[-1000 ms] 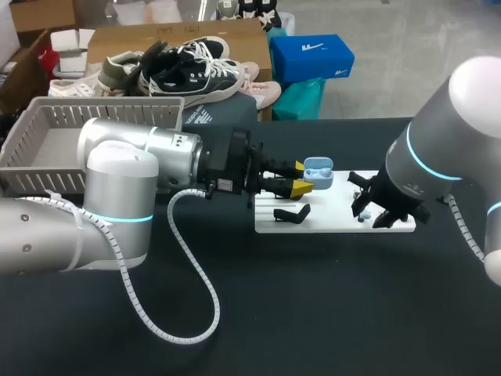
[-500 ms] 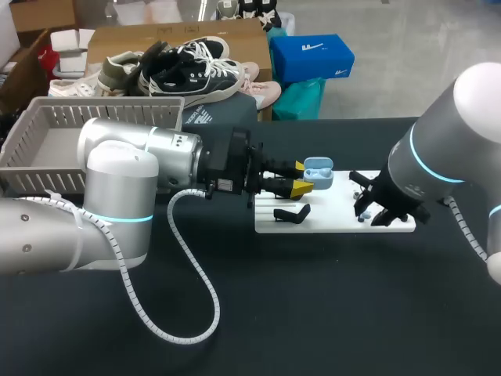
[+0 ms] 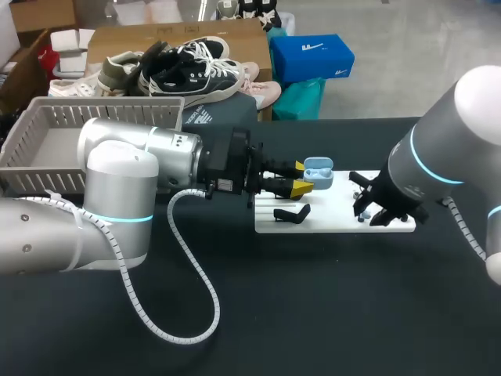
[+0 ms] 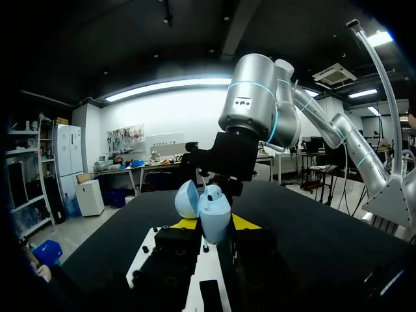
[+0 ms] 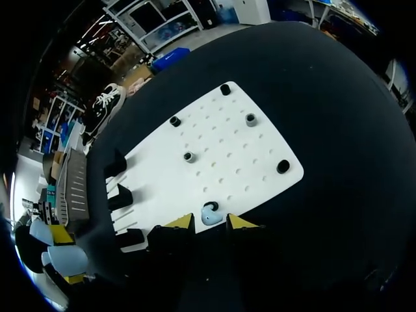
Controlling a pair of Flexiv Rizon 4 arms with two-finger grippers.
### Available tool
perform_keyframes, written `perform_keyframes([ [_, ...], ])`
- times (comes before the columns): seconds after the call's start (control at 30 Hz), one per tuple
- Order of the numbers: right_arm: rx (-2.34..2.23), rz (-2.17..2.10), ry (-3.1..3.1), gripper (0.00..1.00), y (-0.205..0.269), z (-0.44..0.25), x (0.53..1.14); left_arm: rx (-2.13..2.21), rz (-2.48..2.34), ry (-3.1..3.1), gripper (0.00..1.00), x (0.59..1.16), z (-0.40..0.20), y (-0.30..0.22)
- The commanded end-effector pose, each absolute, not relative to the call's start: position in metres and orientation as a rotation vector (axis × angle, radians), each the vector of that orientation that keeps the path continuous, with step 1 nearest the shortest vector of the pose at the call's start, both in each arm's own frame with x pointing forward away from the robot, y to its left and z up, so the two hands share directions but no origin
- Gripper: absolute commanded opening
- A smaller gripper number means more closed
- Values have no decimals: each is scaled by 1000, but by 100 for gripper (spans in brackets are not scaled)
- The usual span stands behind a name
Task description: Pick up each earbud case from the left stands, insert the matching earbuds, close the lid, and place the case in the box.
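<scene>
The left gripper [image 3: 300,179] is clamped on the open-lidded case [image 3: 319,173] above the white board [image 3: 329,213], while the right gripper [image 5: 210,225] has its fingers apart around an earbud [image 5: 209,214] on the board's edge.

The head view looks down from above and behind on the whole table [image 3: 329,313]. The left wrist view sits low and level, facing across it toward the right arm [image 4: 257,117]. The right wrist view looks steeply down, close over the white board [image 5: 221,162], shared with all views.
</scene>
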State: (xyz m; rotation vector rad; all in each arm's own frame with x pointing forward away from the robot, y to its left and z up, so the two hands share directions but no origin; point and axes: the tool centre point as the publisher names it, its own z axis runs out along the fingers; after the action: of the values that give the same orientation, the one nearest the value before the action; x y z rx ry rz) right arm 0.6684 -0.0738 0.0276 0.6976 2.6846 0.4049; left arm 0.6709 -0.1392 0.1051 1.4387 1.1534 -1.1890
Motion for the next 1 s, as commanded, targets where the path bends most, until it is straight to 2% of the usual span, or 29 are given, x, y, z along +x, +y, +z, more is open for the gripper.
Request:
perform_keyframes([
  [0.03,695,405,2679,28,-74,24,671,1436,-1187,1152,0,671,104,-139],
  [0.7,685,397,2696,23,-75,19,676,1436,-1187,1152,0,671,104,-139],
  [0.9,674,395,2704,12,-74,18,677,1436,-1187,1152,0,671,104,-139],
  [0.97,672,395,2705,0,-74,18,677,1436,-1187,1152,0,671,104,-139],
  [1.0,671,396,2706,0,-74,19,678,1436,-1187,1152,0,671,104,-139],
])
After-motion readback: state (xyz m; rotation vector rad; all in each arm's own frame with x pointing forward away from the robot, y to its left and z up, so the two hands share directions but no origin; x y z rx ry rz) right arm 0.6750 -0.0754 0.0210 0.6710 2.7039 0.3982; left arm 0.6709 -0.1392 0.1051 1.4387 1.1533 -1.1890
